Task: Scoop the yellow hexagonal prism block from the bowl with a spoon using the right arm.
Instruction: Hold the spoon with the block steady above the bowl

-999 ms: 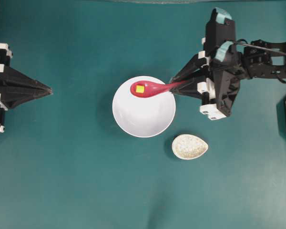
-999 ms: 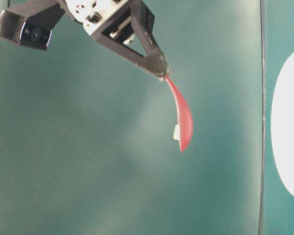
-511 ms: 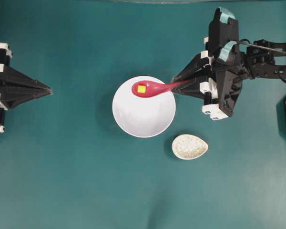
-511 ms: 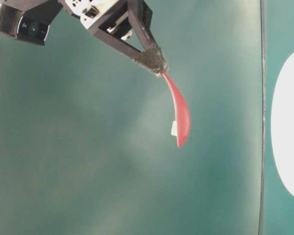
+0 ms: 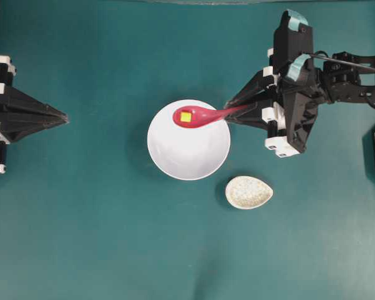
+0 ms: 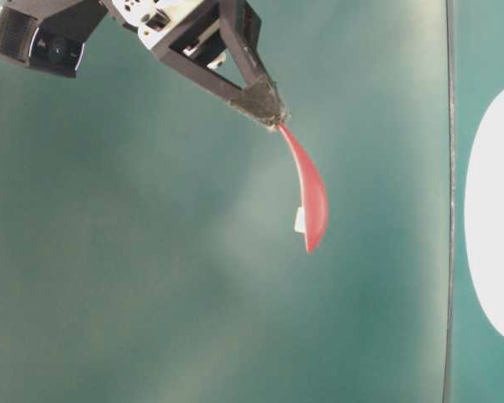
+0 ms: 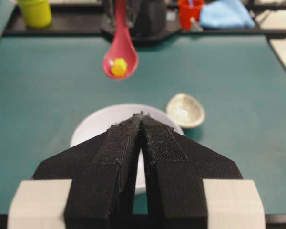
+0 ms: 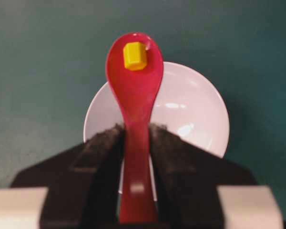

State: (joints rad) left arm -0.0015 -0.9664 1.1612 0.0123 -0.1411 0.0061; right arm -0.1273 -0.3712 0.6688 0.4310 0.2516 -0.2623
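Observation:
The pink-red spoon [image 5: 203,115] hangs in the air over the far rim of the white bowl [image 5: 189,153], held by its handle. My right gripper [image 5: 228,114] is shut on that handle. The yellow hexagonal prism block [image 5: 185,116] lies in the spoon's scoop. The right wrist view shows the block [image 8: 134,56] near the scoop's tip, the handle [image 8: 135,143] between the pads, and the bowl [image 8: 190,109] below. From table level the spoon [image 6: 312,201] is well above the surface. My left gripper [image 5: 65,117] rests shut at the left edge, holding nothing, far from the bowl.
A small speckled oval spoon rest [image 5: 249,192] lies just right of the bowl's near side. In the left wrist view, a yellow cup [image 7: 34,12], a red cup [image 7: 189,12] and a blue cloth [image 7: 226,13] stand beyond the table's far edge.
Over the first half second the right gripper rose and drew back slightly to the right with the spoon and block. Since then nothing has visibly moved. The left arm stayed still.

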